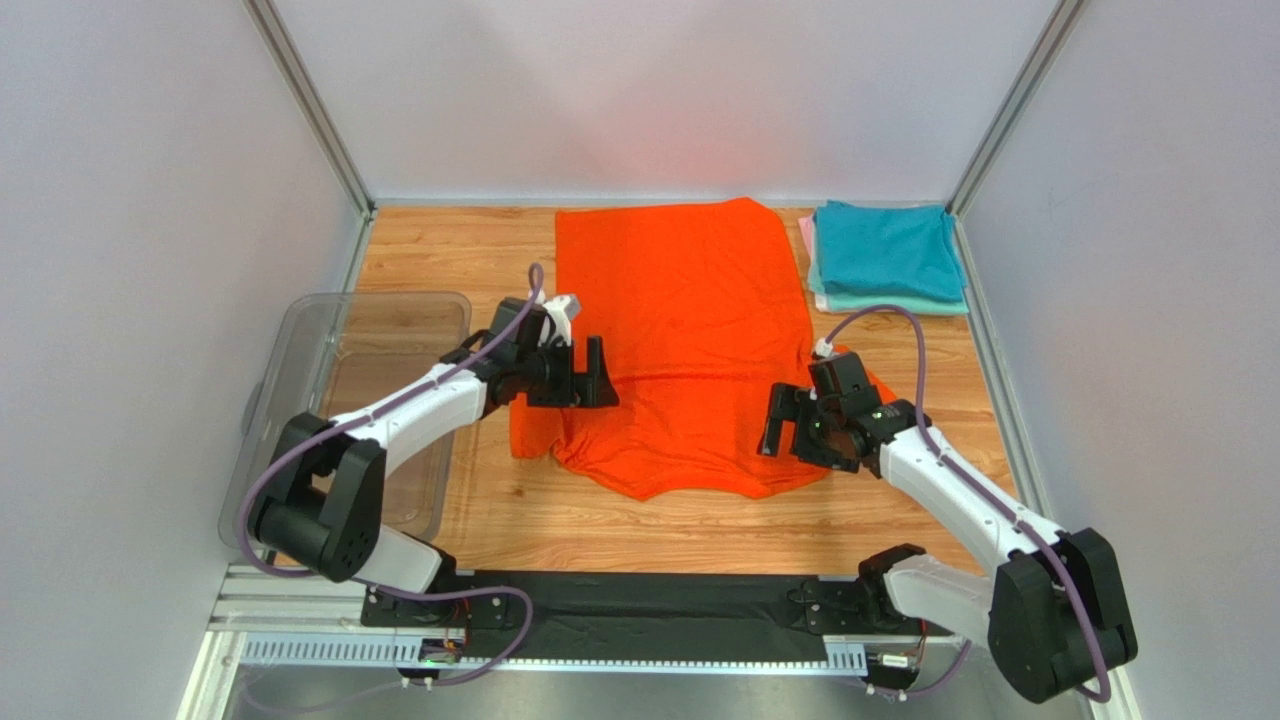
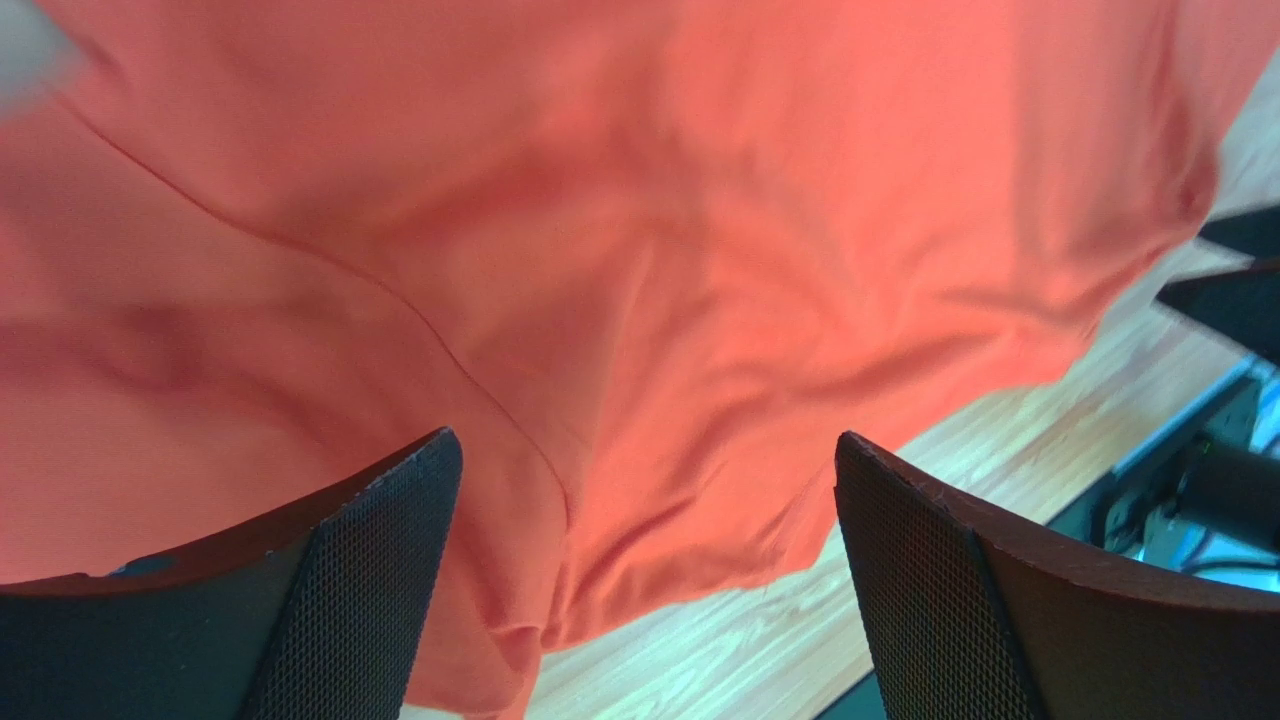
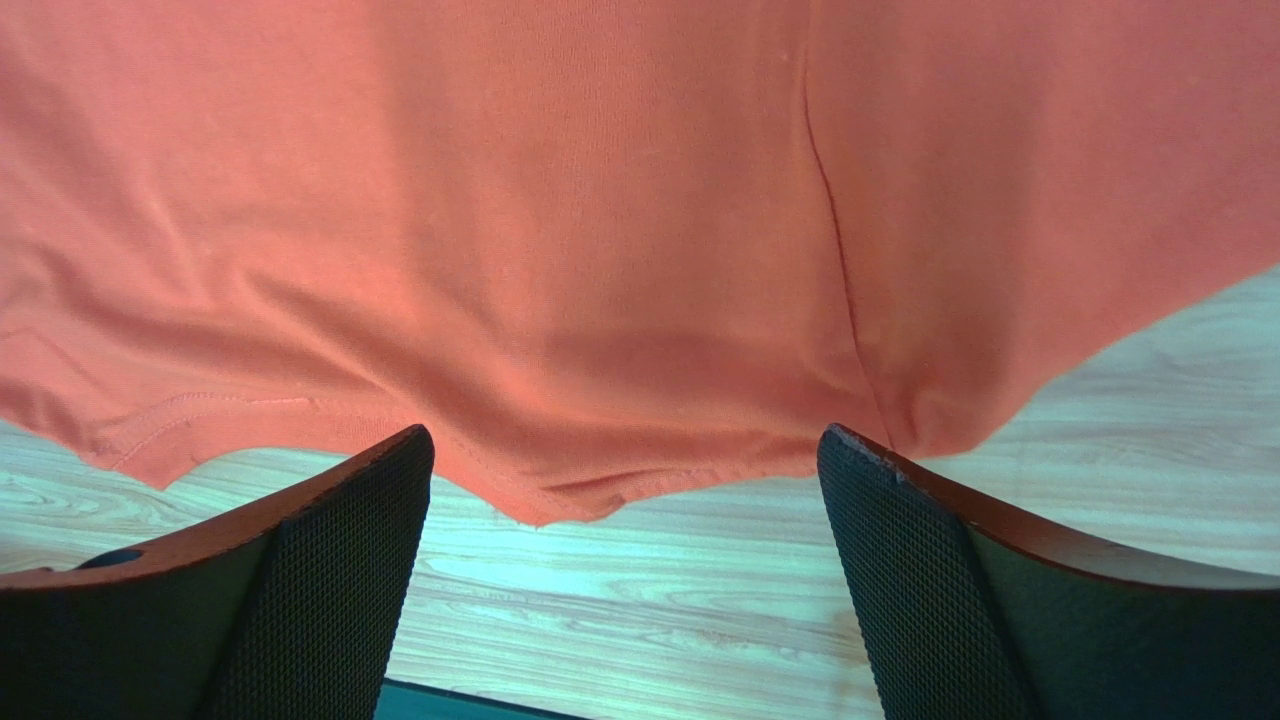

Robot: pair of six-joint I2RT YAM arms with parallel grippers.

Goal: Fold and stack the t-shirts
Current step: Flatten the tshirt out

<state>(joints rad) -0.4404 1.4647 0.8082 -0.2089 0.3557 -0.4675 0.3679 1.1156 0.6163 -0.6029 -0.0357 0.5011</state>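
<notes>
A bright orange t-shirt (image 1: 676,338) lies spread flat on the wooden table, with wrinkles along its near edge. My left gripper (image 1: 595,375) is open and empty just above the shirt's near-left part, with orange fabric (image 2: 631,255) between and beyond its wide-apart jaws (image 2: 646,450). My right gripper (image 1: 781,423) is open and empty over the shirt's near-right part; the near edge lies between its jaws (image 3: 624,443). A folded stack stands at the back right: teal (image 1: 887,248) on top, mint green (image 1: 890,305) under it, pale pink (image 1: 807,240) showing at the left edge.
A clear plastic tub (image 1: 308,338) stands at the left, partly under my left arm. Bare wood (image 1: 661,525) runs between the shirt and the black strip at the arm bases. White walls with metal posts close in the table on three sides.
</notes>
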